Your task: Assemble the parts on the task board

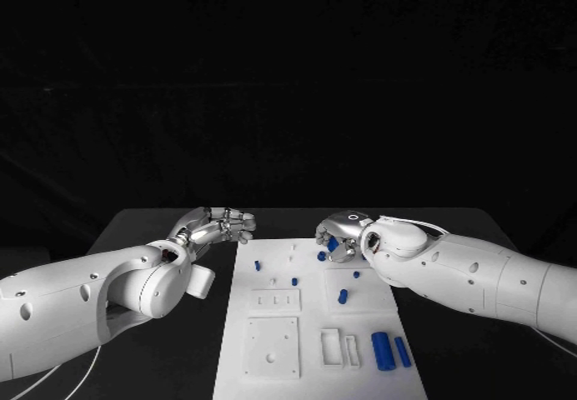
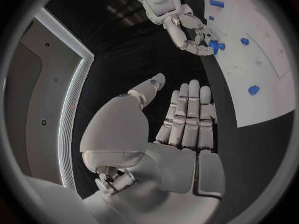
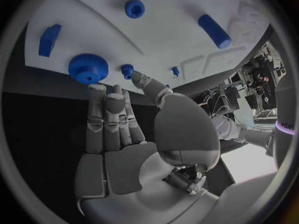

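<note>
**Hands at the board's far end**

The task board [image 1: 315, 333] fills the lower centre. The right hand [image 1: 342, 236] reaches its far edge, fingertips beside a blue gear [image 3: 87, 68], grasping nothing. The left hand [image 1: 223, 226] hovers released, upper left of the board.

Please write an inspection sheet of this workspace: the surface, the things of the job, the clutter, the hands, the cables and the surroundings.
Surface: black table, bare where it shows around the plate.
Job's things: white task board in the middle; small blue parts lie or stand on it; two long blue cylinders lie side by side near its front right; a blue toothed wheel sits at its far edge.
Clutter: nothing seen.
Hands: left hand beside the board's far left corner, fingers straight, holding nothing; right hand over the far edge, fingertips at the wheel, no grip visible.
Cables: thin cable under the left arm.
Surroundings: dark.
</note>
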